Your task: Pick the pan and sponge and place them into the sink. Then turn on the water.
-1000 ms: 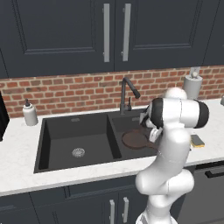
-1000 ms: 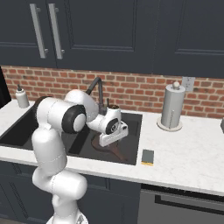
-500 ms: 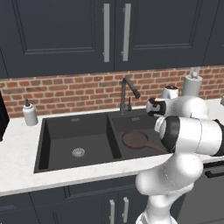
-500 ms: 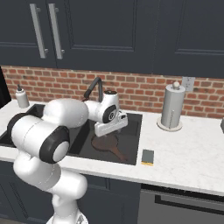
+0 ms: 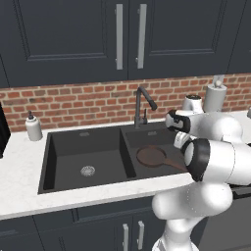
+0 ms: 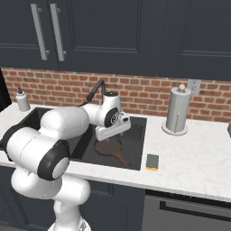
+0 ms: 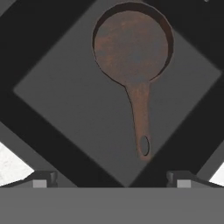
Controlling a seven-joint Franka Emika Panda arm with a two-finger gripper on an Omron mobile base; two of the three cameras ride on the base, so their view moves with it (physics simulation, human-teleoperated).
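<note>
pan [image 7: 131, 48] lying flat in the right basin of the sink [image 5: 63, 147], gripper [image 7: 111, 178] above it, jaws wide apart and empty, sponge [image 6: 152, 162] on the counter [image 6: 189, 158] just right of the sink

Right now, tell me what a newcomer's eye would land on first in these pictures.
First the bulky white arm, bent over the black double-basin sink, its gripper open above the right basin. Next the reddish-brown pan, lying flat on that basin's floor, its long handle pointing toward the counter's front edge. Then the small yellow sponge, on the white counter just right of the sink near the front edge.
</note>
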